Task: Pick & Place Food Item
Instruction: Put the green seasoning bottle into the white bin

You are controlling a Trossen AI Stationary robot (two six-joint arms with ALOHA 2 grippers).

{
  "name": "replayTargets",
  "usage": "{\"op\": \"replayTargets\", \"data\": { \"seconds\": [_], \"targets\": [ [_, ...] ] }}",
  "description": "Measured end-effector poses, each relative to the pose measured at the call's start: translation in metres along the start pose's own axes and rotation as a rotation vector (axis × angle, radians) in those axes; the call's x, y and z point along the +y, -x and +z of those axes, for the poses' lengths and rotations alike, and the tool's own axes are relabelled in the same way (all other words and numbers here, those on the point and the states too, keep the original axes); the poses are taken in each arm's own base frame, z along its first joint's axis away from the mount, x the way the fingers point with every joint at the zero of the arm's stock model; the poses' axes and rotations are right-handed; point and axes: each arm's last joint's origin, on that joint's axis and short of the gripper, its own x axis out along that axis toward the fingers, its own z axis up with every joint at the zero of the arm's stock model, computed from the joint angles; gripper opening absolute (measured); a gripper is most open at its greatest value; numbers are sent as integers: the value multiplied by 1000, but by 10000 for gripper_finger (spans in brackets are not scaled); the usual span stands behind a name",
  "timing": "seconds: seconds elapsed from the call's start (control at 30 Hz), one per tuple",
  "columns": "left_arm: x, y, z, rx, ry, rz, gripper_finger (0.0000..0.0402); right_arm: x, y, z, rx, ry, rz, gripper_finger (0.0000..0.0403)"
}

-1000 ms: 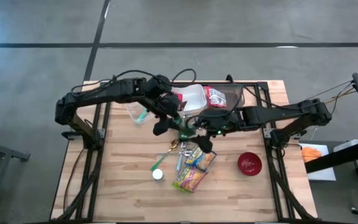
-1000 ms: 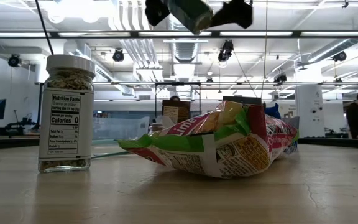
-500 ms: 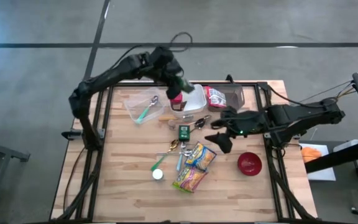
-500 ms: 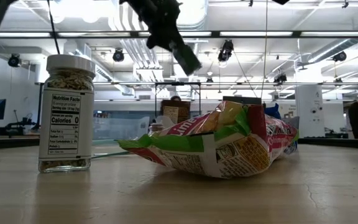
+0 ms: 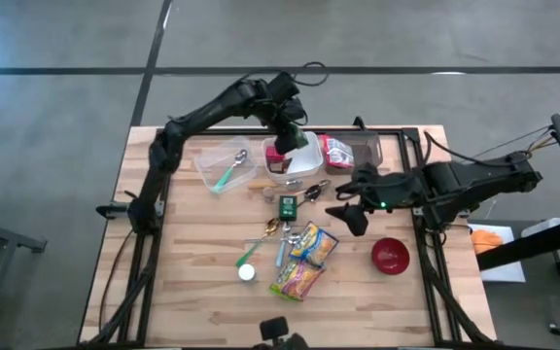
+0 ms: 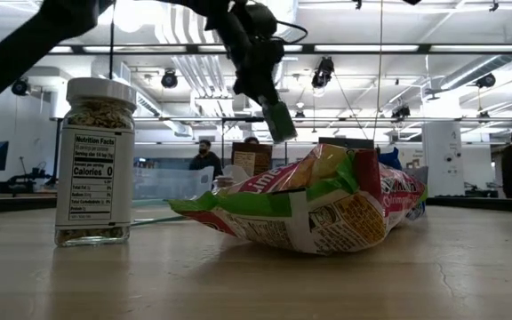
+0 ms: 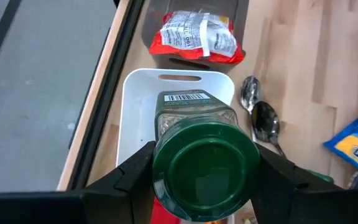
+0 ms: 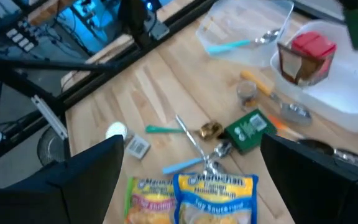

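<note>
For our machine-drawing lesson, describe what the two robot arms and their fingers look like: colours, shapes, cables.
Both arms are black and slender, built of jointed tubular links. The left arm trails a thin dark cable looping above its wrist. The right arm shows small green indicator lights near its wrist. The left gripper has broad, flat, matte-black fingers; the right gripper has the same wide black fingers.

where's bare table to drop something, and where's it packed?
Free: the near strip of table below the white-capped jar and snack bags, and the near-left corner beside them. Packed: middle and far edge, around the white bin, clear tray and cutlery.
</note>
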Motion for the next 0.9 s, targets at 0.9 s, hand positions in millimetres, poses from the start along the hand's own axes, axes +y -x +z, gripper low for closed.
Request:
{"op": "replayTargets", "data": {
  "seconds": [0.9],
  "targets": [
    [-6,-90,-18,285,-24,-6,191,9,5,-17,55,1,4,373]
  ]
}}
